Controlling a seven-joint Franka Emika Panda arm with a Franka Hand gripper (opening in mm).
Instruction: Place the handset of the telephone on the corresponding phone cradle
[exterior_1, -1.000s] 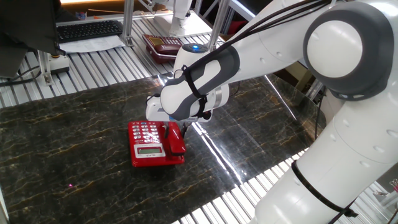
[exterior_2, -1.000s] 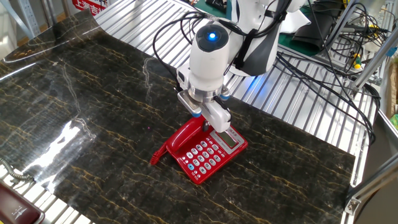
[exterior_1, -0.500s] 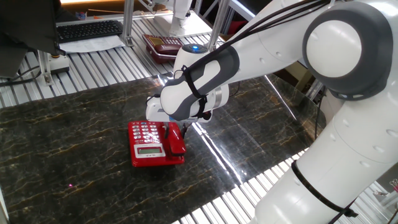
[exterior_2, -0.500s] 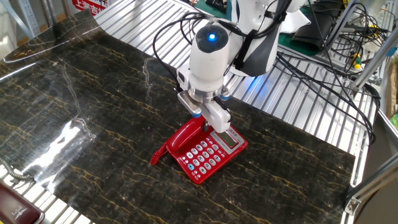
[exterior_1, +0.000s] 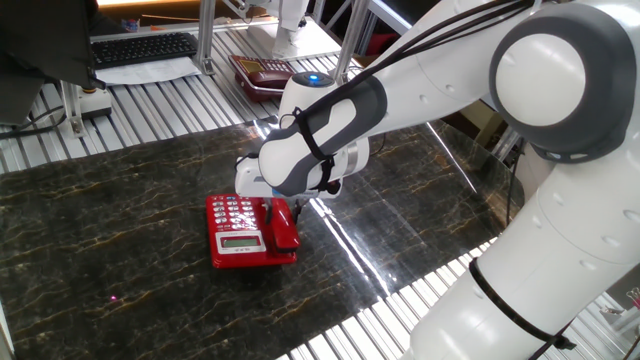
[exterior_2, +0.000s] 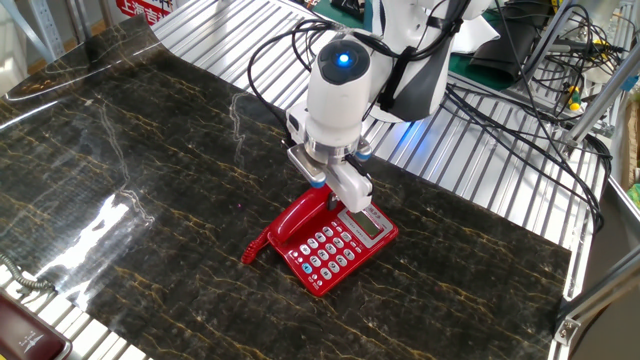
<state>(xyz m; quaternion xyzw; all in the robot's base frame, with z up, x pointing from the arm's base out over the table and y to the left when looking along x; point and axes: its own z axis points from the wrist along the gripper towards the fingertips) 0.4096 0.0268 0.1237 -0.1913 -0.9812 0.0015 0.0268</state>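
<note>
lengthwise, handset (exterior_2: 298, 219) along phone cradle (exterior_2: 283, 240)

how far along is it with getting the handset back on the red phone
Nearly finished, it seems. Done: the handset lies along the phone cradle on the telephone, beside the keypad. In hand: the gripper sits right over the handset's middle; its fingers still grip it. Left: releasing and lifting the arm clear. Whether the handset is fully seated cannot be judged from here.

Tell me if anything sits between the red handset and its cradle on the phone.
Nothing visible does. The glossy red plastic handset already lies along the bright red phone base beside the keypad, with the gripper directly above it.
</note>
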